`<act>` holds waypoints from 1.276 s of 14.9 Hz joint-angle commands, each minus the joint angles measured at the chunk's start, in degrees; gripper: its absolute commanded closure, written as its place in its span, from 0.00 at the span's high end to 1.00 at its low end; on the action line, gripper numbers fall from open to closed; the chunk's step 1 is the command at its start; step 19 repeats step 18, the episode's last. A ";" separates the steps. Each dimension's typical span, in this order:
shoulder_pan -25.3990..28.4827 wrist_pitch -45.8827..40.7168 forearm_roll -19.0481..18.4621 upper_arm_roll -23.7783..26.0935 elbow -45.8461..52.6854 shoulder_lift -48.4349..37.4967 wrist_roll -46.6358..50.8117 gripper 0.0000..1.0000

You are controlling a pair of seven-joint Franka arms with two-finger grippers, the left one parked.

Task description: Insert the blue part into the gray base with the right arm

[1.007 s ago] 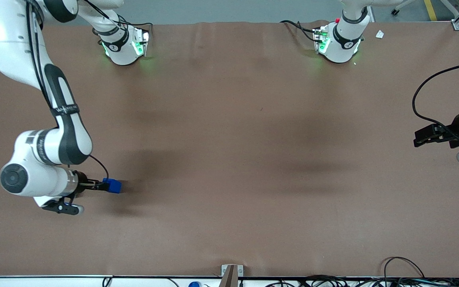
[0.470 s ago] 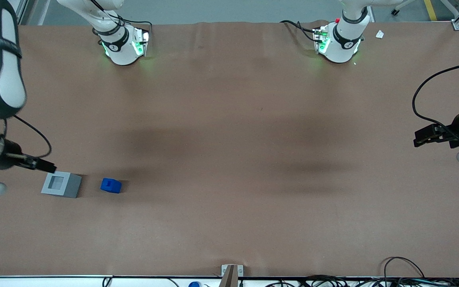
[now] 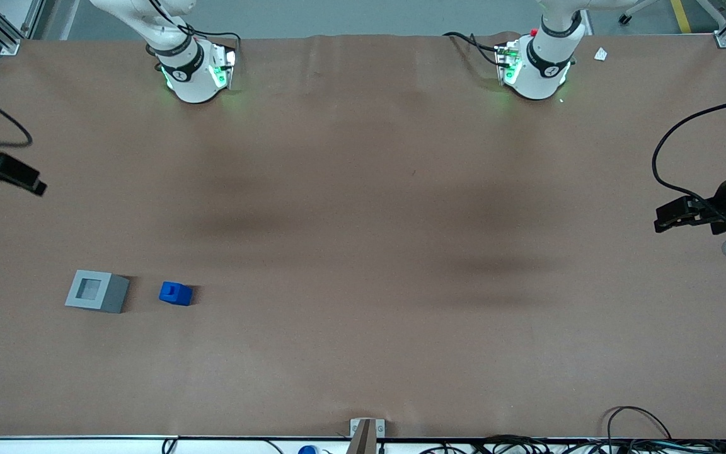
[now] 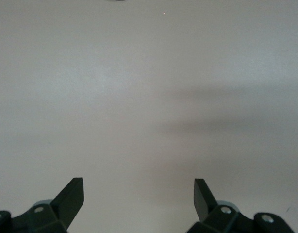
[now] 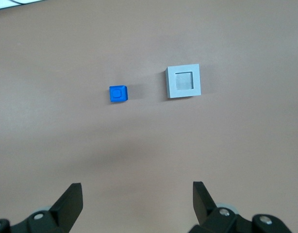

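We see the blue part [image 3: 175, 294] sitting on the brown table [image 3: 363, 252], toward the working arm's end. The gray base [image 3: 97, 291] sits beside it, even closer to that end. The two blocks are near each other but they do not touch. A strip of bare table lies between them. The square hole in the gray base faces up, and nothing is in it. The blue part has its little bump on top.

From the wrist camera we look down on both blocks. The blue part [image 5: 118, 93] and the gray base [image 5: 184, 81] lie flat with brown table all around them.

The gripper [image 3: 19, 176] of the right arm [image 3: 177, 47] hangs up high over the table. It is well apart from both blocks and nearer to the front camera than they are. Its two fingers [image 5: 69, 205] are spread wide, and nothing is between them.

There is lots of open room. The middle of the table is bare brown cloth with a few soft shadows. Both blocks sit well in from the table's front edge. The gray base is the one nearer the end edge, but it still has bare table around it. Black cables [image 3: 640, 429] curl along the front edge, toward the parked arm's end.
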 commanded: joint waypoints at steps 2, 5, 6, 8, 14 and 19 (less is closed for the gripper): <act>-0.41 -0.32 1.07 0.20 -2.41 -2.53 -3.38 1.00; 0.03 -1.21 1.16 0.38 -2.06 -2.44 -2.85 1.00; 0.03 -1.12 1.16 0.38 -2.06 -2.44 -2.85 1.00; 0.21 -1.29 1.07 0.38 -2.15 -2.35 -2.85 1.00; 0.21 -1.38 0.81 0.38 -2.06 -2.27 -2.94 1.00; 0.12 -1.73 0.54 0.29 -2.15 -2.44 -3.46 1.00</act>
